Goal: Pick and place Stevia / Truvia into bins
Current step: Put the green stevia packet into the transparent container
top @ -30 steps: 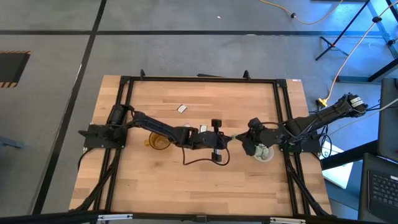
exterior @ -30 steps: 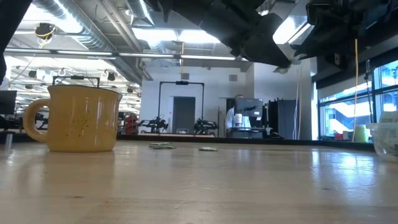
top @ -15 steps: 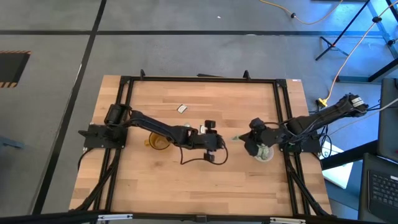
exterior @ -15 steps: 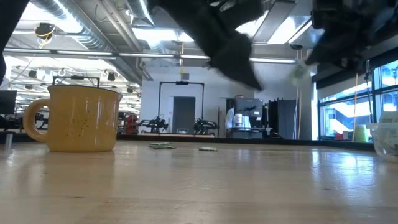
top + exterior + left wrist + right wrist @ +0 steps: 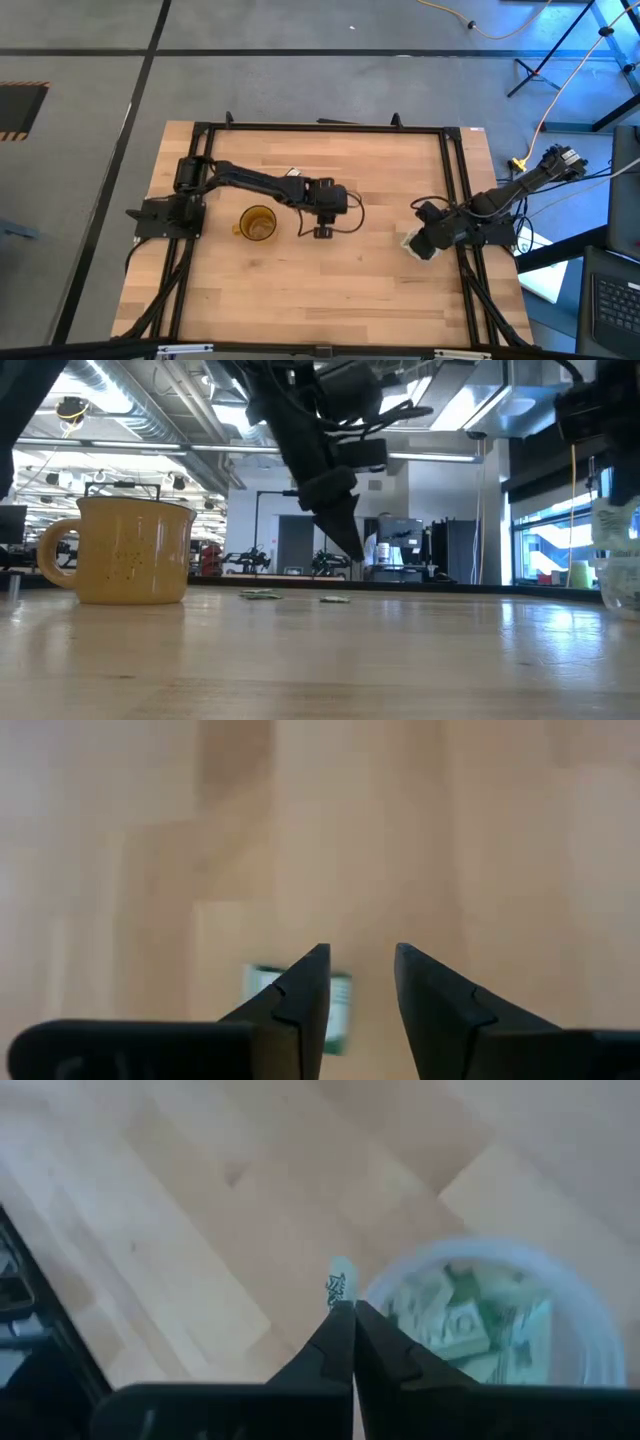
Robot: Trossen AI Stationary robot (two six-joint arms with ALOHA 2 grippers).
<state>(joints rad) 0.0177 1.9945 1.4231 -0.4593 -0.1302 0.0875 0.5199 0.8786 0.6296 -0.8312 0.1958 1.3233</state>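
My right gripper (image 5: 351,1308) is shut on a green and white Stevia sachet (image 5: 340,1283), just beside the rim of the clear plastic cup (image 5: 480,1325), which holds several sachets. In the high view this gripper (image 5: 420,243) hovers near the table's right edge. My left gripper (image 5: 360,958) hangs open over the table's middle (image 5: 325,205), right of the amber mug (image 5: 257,223). A sachet (image 5: 262,982) lies flat on the wood under it, partly hidden by one finger. The low view shows two sachets (image 5: 262,595) (image 5: 335,599) flat on the table behind the mug (image 5: 130,550). My right gripper pinches one end of the sachet (image 5: 341,1296) between its two fingertips. The fingers point down from above. The sachet sticks out past the tips, edge-on to the wrist camera, lifted clear of the table and the cup.
A dark frame runs round the wooden table (image 5: 330,290). Another sachet (image 5: 292,173) lies toward the far side, beside the left arm. Bare wood spreads along the near half of the table.
The two grippers stood close together at the table's middle with a sachet between them. My left gripper has drawn away toward the far left, leaving the sachet in my right gripper. My right gripper has carried it toward the right edge, over the clear cup.
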